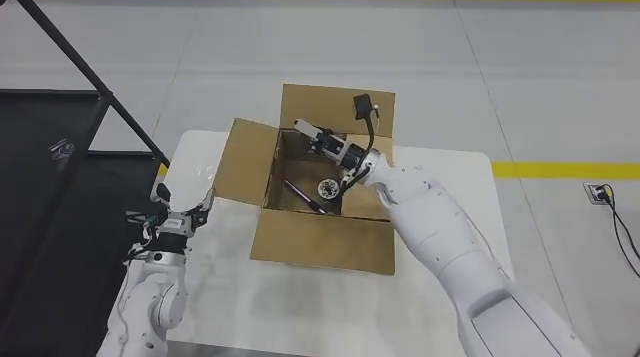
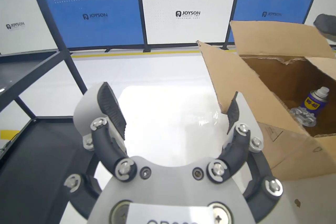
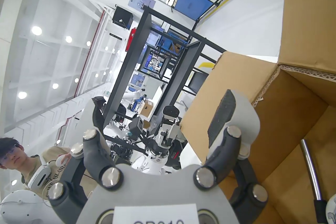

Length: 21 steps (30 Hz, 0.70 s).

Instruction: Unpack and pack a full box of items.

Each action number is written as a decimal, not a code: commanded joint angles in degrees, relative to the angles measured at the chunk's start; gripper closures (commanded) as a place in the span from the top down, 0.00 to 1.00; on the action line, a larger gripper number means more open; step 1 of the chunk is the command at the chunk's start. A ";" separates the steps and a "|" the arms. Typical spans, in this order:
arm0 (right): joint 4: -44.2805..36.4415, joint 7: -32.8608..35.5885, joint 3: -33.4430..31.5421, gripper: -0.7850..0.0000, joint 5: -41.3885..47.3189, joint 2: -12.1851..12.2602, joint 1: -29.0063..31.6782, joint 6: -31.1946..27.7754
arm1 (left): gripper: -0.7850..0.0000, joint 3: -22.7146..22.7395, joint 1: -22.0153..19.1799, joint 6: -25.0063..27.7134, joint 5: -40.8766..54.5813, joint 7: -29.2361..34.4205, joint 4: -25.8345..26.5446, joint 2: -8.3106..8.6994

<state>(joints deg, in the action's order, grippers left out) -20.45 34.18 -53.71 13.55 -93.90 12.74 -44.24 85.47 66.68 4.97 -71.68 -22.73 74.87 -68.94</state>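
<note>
Box [image 1: 322, 242] sits open on table [image 1: 300, 307] in top view; my right gripper [image 1: 308, 133] hangs over its interior, left gripper [image 1: 184, 199] apart near the table edge. Left wrist: jaws spread, empty; spray can [image 2: 316, 101] inside box. Right wrist: jaws spread, empty.

Brown cardboard box [image 1: 325, 242] stands upright at centre, with its left, far and near flaps folded open. On its floor: a blue-and-yellow spray can [image 2: 315, 101] with a white cap, a metal toothed wheel [image 1: 327, 189] just beside it, and a slim dark-handled tool [image 1: 300, 197] left of the wheel
</note>
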 commanded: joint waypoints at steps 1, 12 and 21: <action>-0.87 -0.13 -0.92 1.00 -0.11 0.72 0.73 -0.45 | 1.00 -0.05 -0.20 0.74 -0.96 0.40 -1.21 0.07; -8.49 7.46 -4.45 1.00 -3.67 4.76 4.72 0.16 | 1.00 -0.19 -1.30 2.92 -5.12 1.76 -5.30 0.40; -8.49 7.46 -4.45 1.00 -3.67 4.76 4.72 0.16 | 1.00 0.74 -0.87 4.89 -6.27 1.22 -3.99 0.76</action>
<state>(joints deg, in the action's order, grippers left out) -28.93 41.63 -58.16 9.89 -89.14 17.46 -44.09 85.94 65.62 9.77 -78.12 -21.01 70.34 -68.22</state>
